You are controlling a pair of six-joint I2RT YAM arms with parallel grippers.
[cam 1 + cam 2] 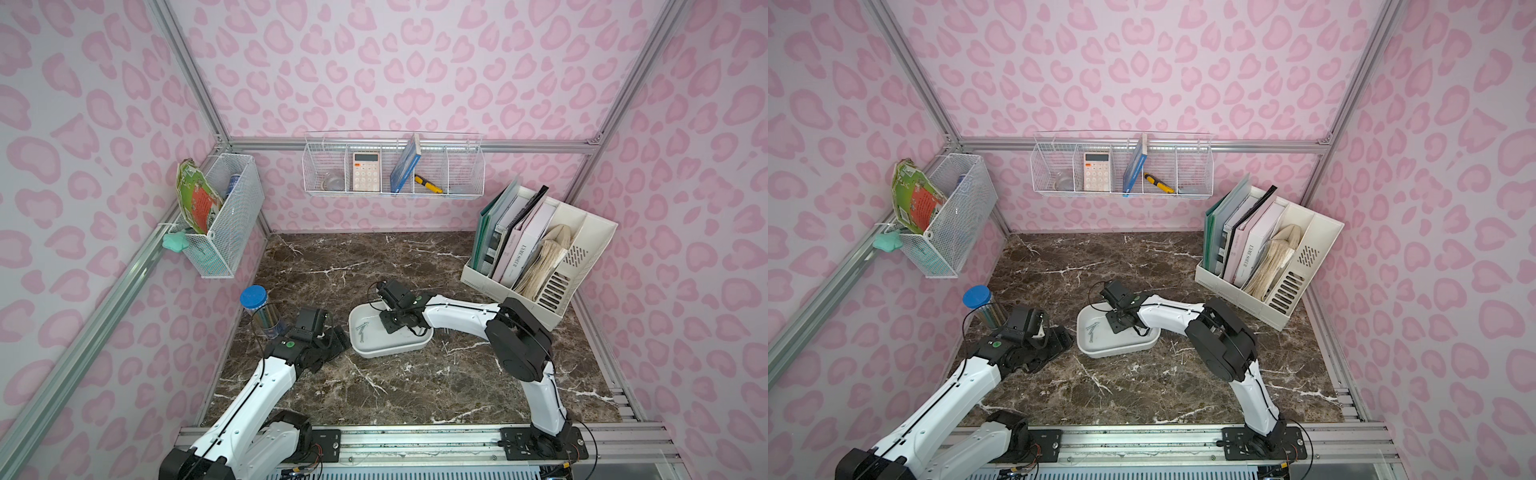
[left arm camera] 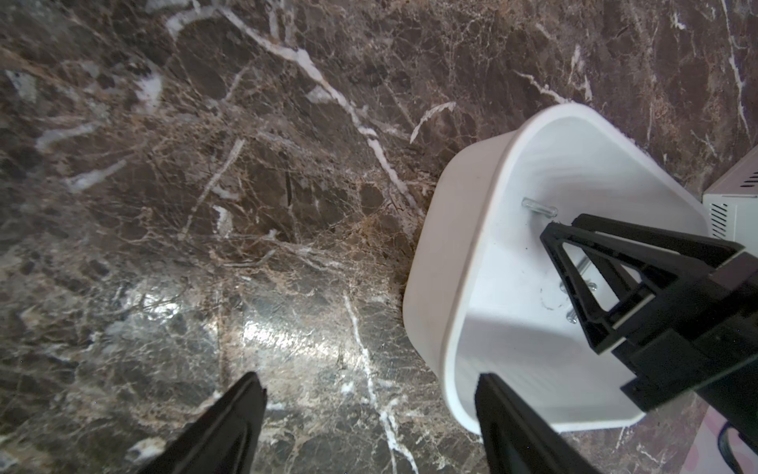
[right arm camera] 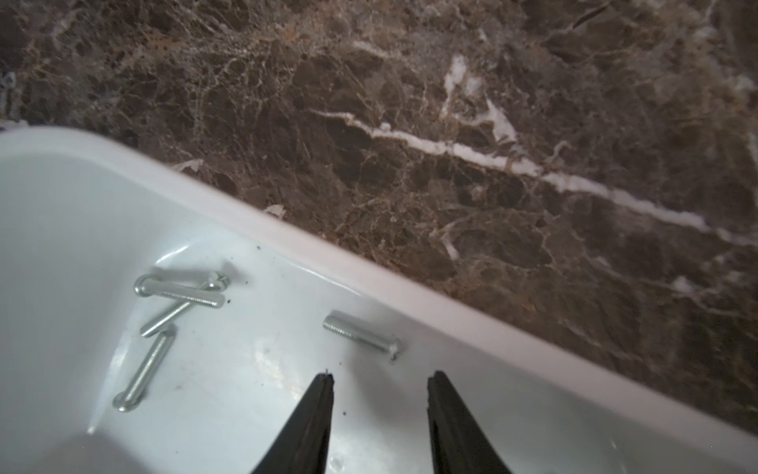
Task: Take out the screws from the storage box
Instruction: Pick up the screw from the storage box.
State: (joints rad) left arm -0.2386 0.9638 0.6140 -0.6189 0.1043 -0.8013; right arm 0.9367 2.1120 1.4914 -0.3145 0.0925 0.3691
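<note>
Left claw (image 2: 369, 377): released, empty, low over the table (image 1: 332, 266) just left of the storage box (image 1: 376, 353). I judge no action is needed from it.

Storage box, left part: three screws (image 3: 176, 303) lie flat on the floor. Two are crossed and the third is just beside them. Their long axes fan out, so they share no common heading.

Storage box, far wall: a lone screw (image 3: 363, 335) lies flat, with its long axis nearly parallel to that wall. Its head is toward my right claw and its threaded tip points away.

Right claw (image 3: 381, 374): released, holding nothing, inside the storage box just short of the lone screw.

Assessment: the step in hand is picking the lone screw. My fingers now close almost along its length, which is a poor bite. I should turn the wrist to close across the shank and advance over its middle. One finger goes into the gap by the wall, then I lower to the floor and close slowly. Risk: the screw rolling against the wall
</note>
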